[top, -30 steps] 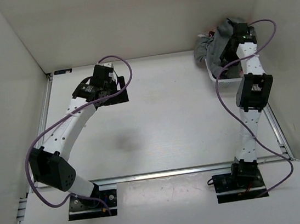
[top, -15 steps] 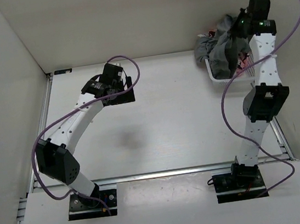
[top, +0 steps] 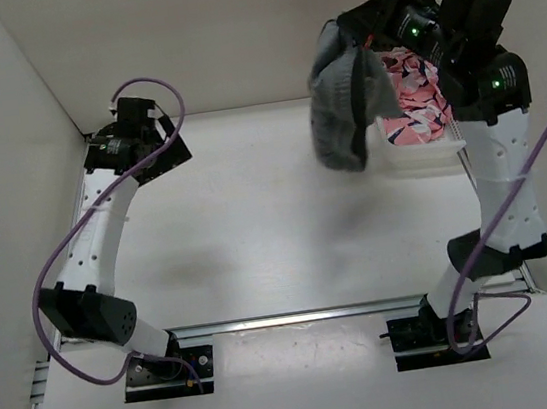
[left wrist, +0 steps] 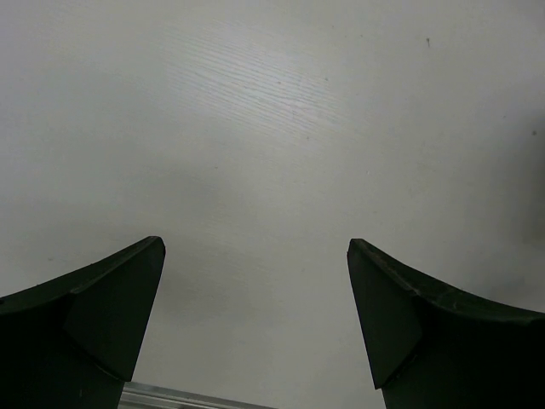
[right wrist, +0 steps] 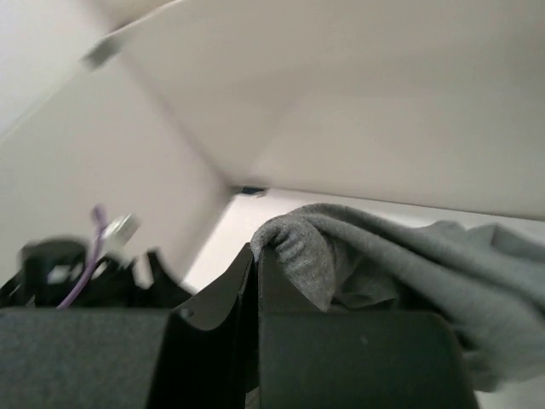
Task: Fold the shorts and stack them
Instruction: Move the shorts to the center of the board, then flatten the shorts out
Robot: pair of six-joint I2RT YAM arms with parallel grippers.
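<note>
The grey knit shorts [top: 346, 102] hang bunched in the air over the back right of the table, left of a white basket. My right gripper [top: 365, 39] is raised high and shut on their top edge; in the right wrist view the grey fabric [right wrist: 366, 256] is pinched between the closed fingers [right wrist: 255, 256]. My left gripper [top: 149, 140] is at the back left, open and empty. In the left wrist view its two dark fingertips [left wrist: 119, 298] stand wide apart over the bare white tabletop [left wrist: 272, 128].
A white basket [top: 419, 157] at the back right holds pink patterned clothes [top: 419, 100]. White walls enclose the table on the left, back and right. A metal rail [top: 298, 314] runs along the table's near edge, by the arm bases.
My right arm has lifted the grey shorts up out of the basket and carried them left, uncovering pink clothes. My left arm has swung left and back toward the corner.
</note>
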